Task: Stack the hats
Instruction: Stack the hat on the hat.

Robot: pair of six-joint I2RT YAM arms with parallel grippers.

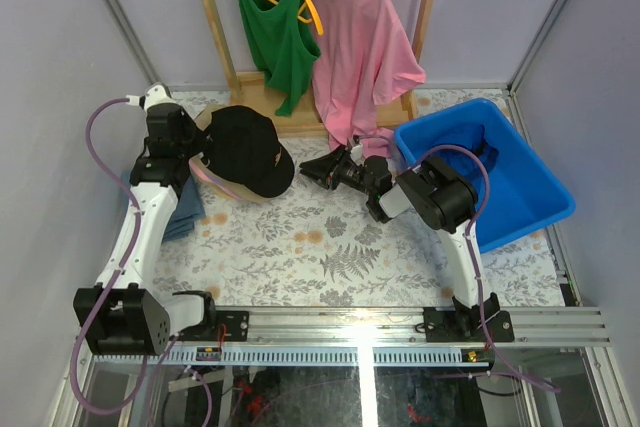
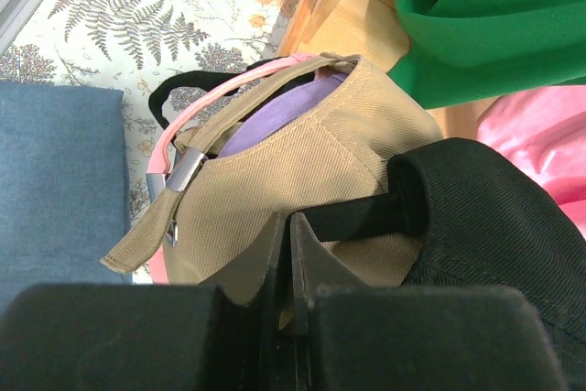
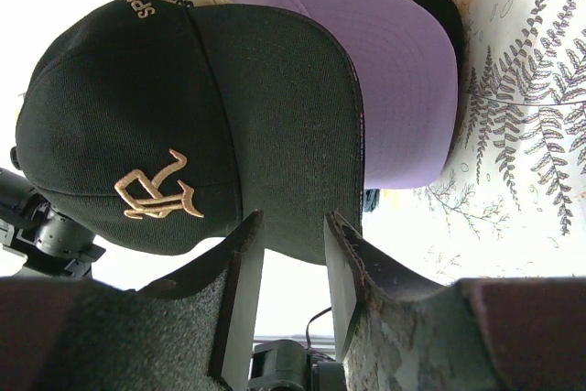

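Hats [image 1: 245, 152] stacked left on table [image 1: 330, 247], bin [image 1: 535, 197] right, clothes rack [image 1: 252, 87] behind

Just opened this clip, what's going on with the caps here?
Caps are being stacked at the far left of the table. The black cap with the gold emblem sits on top of the tan cap and lavender cap. The left end effector is shut at the back of the pile, where the black cap's rear band meets the tan one; whether it pinches fabric is unclear. The right end effector is open, facing the black brim without gripping it.
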